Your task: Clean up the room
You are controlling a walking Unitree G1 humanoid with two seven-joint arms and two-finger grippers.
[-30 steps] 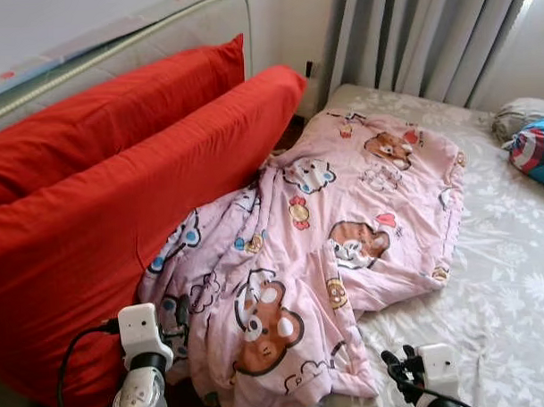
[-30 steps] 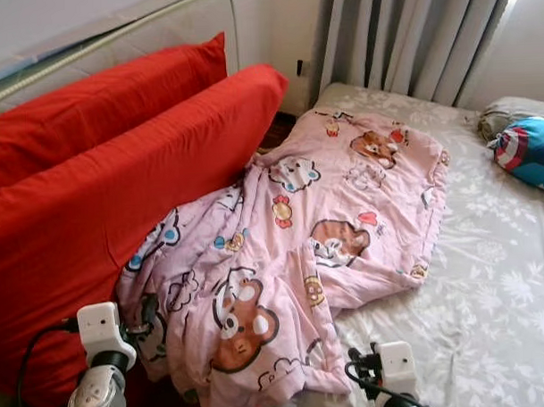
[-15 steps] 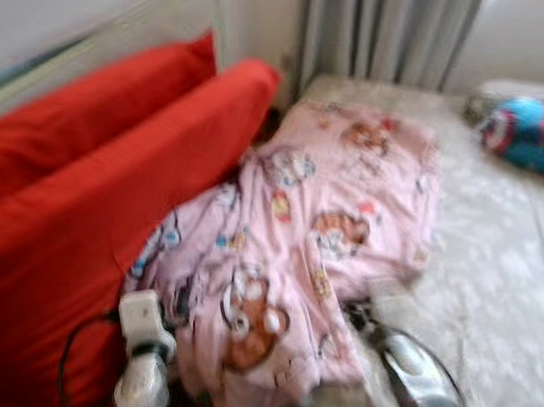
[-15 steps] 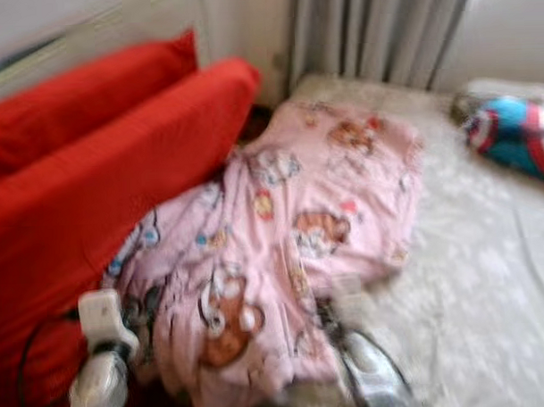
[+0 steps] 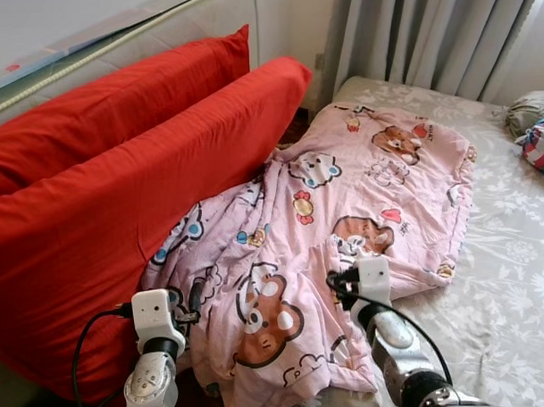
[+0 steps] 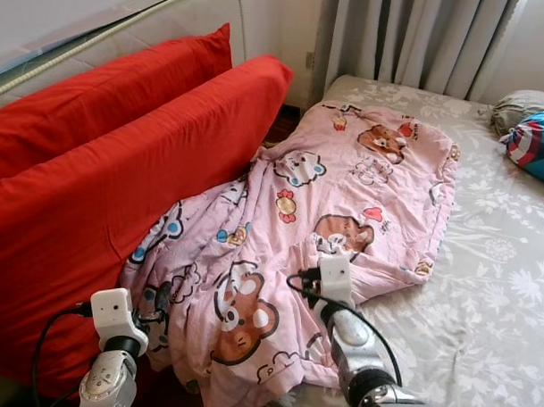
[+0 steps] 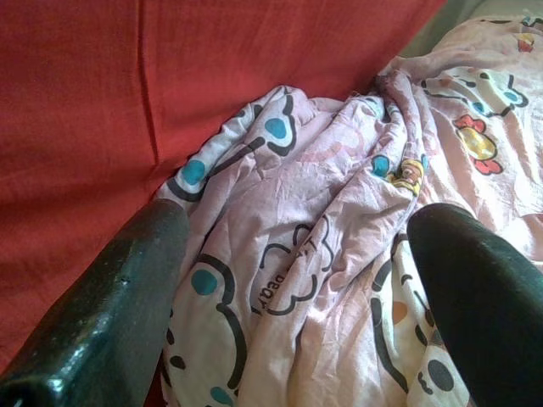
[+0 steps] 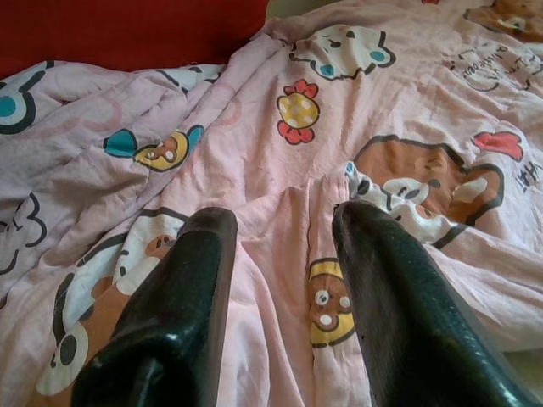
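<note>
Wrist views: both grippers' jaws apart, empty, over pink blanket (image 5: pixel 344 210).

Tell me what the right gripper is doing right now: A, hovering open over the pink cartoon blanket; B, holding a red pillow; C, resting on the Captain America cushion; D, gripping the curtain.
A: the right gripper has its fingers spread, nothing between them, just above a fold of the pink blanket on the bed.

Blue-red pillow (image 5: pixel 542 147) cut off at rt edge; blanket (image 5: pixel 344 228) lower hem runs off frame btm.
</note>
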